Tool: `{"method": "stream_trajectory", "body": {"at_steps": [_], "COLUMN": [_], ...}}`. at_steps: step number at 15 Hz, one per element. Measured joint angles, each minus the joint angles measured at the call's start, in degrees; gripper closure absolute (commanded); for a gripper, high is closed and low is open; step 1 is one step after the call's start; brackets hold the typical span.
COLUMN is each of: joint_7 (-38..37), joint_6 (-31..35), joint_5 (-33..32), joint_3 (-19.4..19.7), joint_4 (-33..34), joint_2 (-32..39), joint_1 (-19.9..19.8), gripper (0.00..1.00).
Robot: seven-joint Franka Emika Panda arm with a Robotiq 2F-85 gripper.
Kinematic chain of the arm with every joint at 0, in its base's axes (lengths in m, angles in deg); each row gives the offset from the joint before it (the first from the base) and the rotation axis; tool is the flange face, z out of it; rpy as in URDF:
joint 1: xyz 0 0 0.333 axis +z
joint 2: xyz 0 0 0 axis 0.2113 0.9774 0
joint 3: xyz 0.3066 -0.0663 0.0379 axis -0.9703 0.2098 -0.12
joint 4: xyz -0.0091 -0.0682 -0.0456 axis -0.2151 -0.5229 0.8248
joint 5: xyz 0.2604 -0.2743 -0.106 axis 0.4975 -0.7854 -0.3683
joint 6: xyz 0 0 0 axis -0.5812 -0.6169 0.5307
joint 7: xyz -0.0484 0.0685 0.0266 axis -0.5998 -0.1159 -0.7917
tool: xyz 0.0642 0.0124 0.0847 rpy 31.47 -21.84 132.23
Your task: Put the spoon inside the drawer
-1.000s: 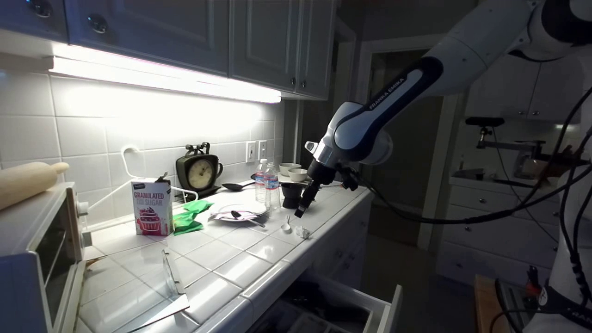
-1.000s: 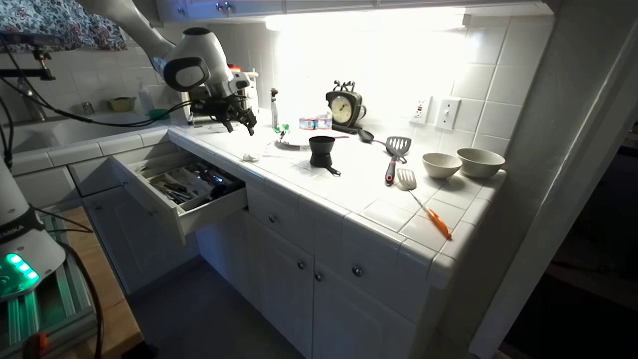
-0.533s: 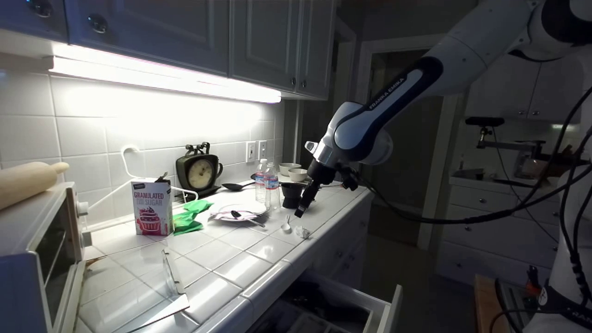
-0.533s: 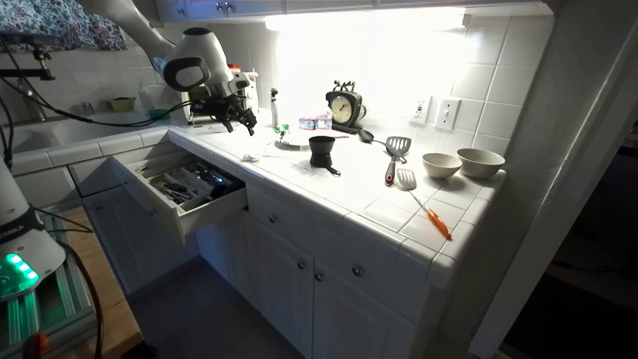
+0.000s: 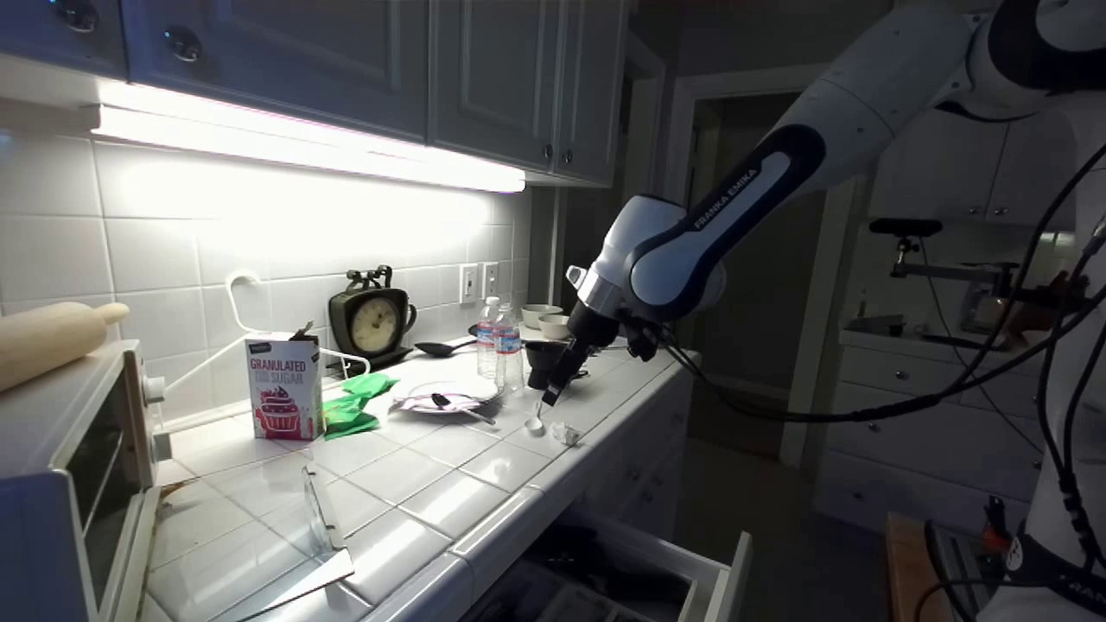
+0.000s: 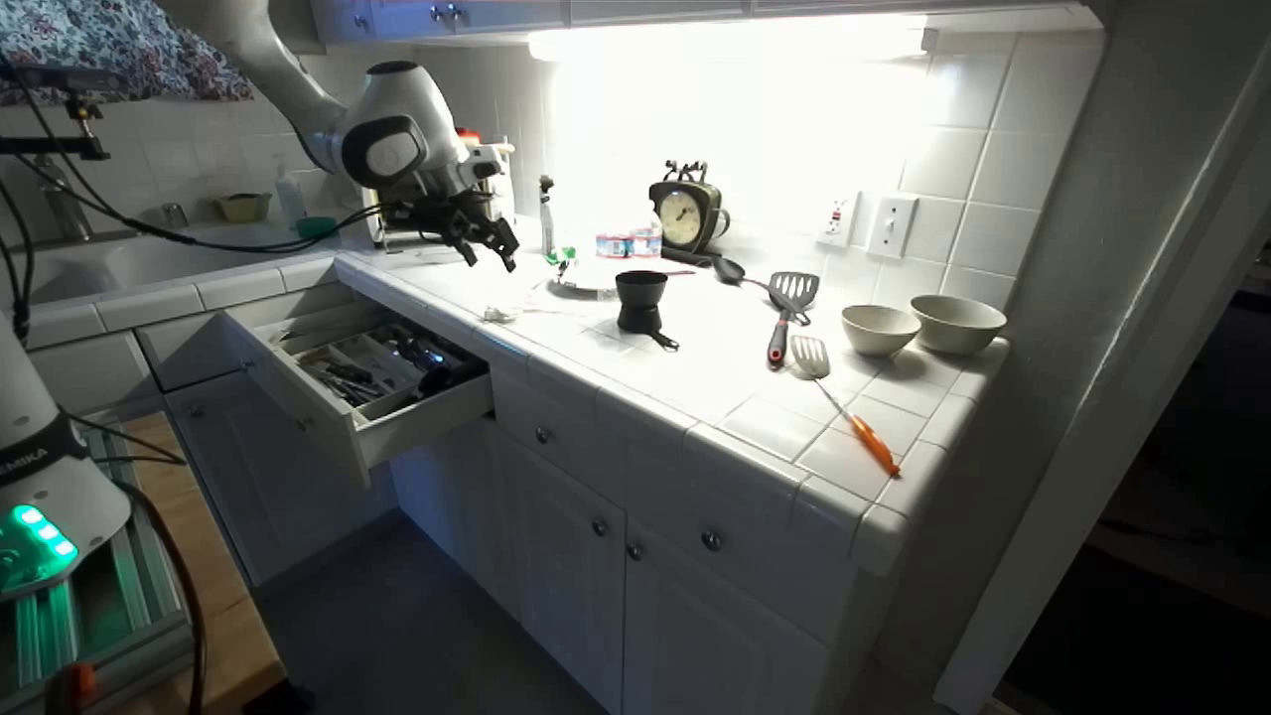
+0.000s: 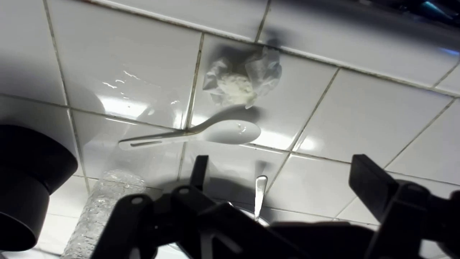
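"How's the claw set?"

"Spread apart, holding nothing, above the counter. The white spoon lies near it, but I'd guess the one wanted is the metal-handled spoon on the plate."

"How to pick it well?"

"I'd straddle the handle where it juts past the rim, come down slowly, and mind the water bottle near the plate."

"What does the wrist view miss?"

"The spoon's dark bowl, which an exterior view shows resting on the plate. Both exterior views show the drawer pulled out, below the counter's edge."
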Motion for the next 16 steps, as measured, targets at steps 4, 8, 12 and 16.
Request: {"method": "stream_trajectory", "body": {"at_steps": [4,8,12,16], "joint_7": [-4.30,-4.44,-4.36,-4.27], "joint_6": [0.35,0.34,0.34,0.34], "joint_5": [-4.45,-5.49,-5.82,-6.80], "joint_3": [-0.32,-0.80,-1.38,-2.10], "joint_4": [3.85,8.55,13.53,17.68], "joint_2": [3.47,7.75,12.56,16.45], "joint_1": [0.17,0.26,0.25,0.41], "gripper": [0.00,0.00,0.00,0.00]}}
